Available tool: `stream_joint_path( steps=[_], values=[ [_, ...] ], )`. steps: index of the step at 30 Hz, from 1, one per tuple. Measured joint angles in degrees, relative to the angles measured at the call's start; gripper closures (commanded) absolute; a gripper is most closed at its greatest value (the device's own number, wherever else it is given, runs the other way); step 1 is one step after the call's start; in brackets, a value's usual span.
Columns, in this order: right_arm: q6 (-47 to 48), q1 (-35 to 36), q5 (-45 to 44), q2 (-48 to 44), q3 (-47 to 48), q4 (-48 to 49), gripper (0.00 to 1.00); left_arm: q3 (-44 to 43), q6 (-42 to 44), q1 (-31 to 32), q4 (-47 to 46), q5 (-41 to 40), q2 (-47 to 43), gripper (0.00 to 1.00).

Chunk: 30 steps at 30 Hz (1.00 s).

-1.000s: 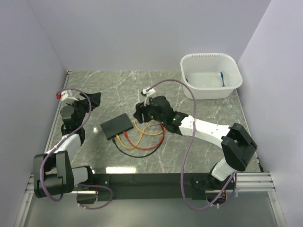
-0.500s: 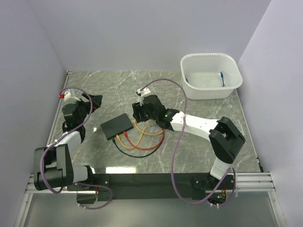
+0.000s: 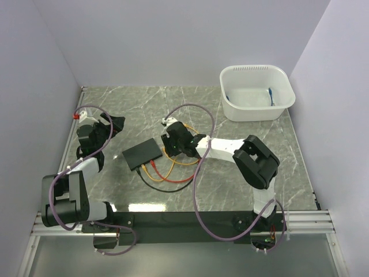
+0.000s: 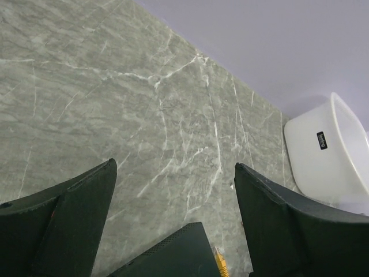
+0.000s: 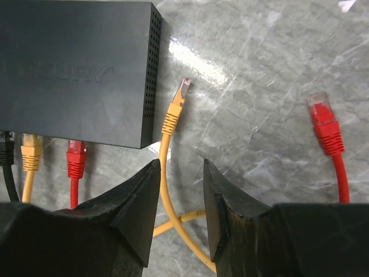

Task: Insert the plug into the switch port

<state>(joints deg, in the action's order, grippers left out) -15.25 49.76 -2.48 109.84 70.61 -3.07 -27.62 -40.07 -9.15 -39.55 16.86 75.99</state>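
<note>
The black switch box point(image 5: 75, 69) lies flat, and its port edge point(image 5: 109, 138) holds a black, a yellow and a red plug. A loose yellow plug point(image 5: 176, 104) lies on the table just off the box's right side. Its cable point(image 5: 164, 184) runs back between the fingers of my right gripper point(image 5: 180, 167), which is open and straddles the cable without pinching it. A loose red plug point(image 5: 322, 118) lies further right. From above, the right gripper point(image 3: 169, 140) sits at the switch's point(image 3: 142, 153) right end. My left gripper point(image 4: 176, 166) is wide open and empty, left of the switch point(image 4: 173, 254).
A white tub point(image 3: 256, 92) stands at the back right, also seen from the left wrist point(image 4: 334, 156). Yellow, red and black cables point(image 3: 173, 170) loop on the marble table in front of the switch. Side walls close in the table on left and right.
My right arm has lowered its gripper over the loose yellow cable at the switch, and its jaws have narrowed. The left gripper has barely moved.
</note>
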Motion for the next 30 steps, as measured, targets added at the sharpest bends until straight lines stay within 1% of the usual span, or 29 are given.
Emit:
stream_joint_path(
  steps=[11, 24, 26, 30],
  values=[
    [0.02, 1.68, -0.13, 3.82, 1.92, -0.85, 0.58, -0.13, 0.00, -0.04, 0.09, 0.04, 0.74, 0.12],
    [0.07, 2.12, -2.80, 5.16, 4.96, -2.56, 0.64, -0.48, -0.02, -0.04, 0.09, 0.72, 0.79, 0.12],
    [0.07, 2.12, -3.32, 5.62, 5.81, -2.60, 0.66, -0.48, -0.02, -0.04, 0.11, 0.94, 0.79, 0.13],
    [0.11, 2.12, -4.07, 7.43, 7.50, -2.78, 0.68, -0.50, -0.02, -0.04, 0.13, 1.25, 0.79, 0.13]
  ],
)
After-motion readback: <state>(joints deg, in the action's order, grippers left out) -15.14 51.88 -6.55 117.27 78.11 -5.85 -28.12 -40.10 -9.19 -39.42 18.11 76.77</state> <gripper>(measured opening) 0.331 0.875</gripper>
